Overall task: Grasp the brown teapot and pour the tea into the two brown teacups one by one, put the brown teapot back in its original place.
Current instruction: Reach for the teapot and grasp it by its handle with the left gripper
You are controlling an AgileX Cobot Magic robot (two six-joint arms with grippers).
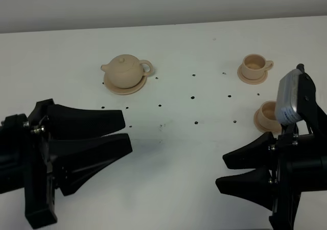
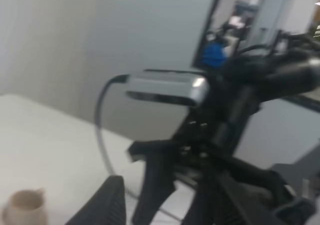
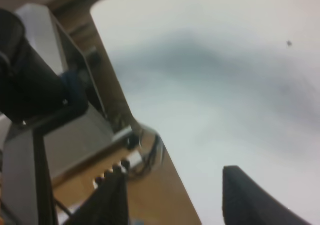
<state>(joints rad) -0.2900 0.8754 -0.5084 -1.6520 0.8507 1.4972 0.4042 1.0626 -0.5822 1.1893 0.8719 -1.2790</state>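
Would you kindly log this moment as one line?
brown teapot: on wide saucer, untouched | far teacup, near teacup: untouched | left hand: open, empty | right hand: open, empty

High camera looks down on the table (image 1: 179, 153) from behind. Left wrist faces sideways, sharing the right arm (image 2: 225, 130); right wrist closely views the table edge.

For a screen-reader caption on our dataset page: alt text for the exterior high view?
A tan teapot sits on its saucer at far left of a white table; two teacups on saucers stand at right, the far teacup clear, the near teacup partly hidden by the right arm's camera. The left gripper and right gripper are open and empty in the foreground.
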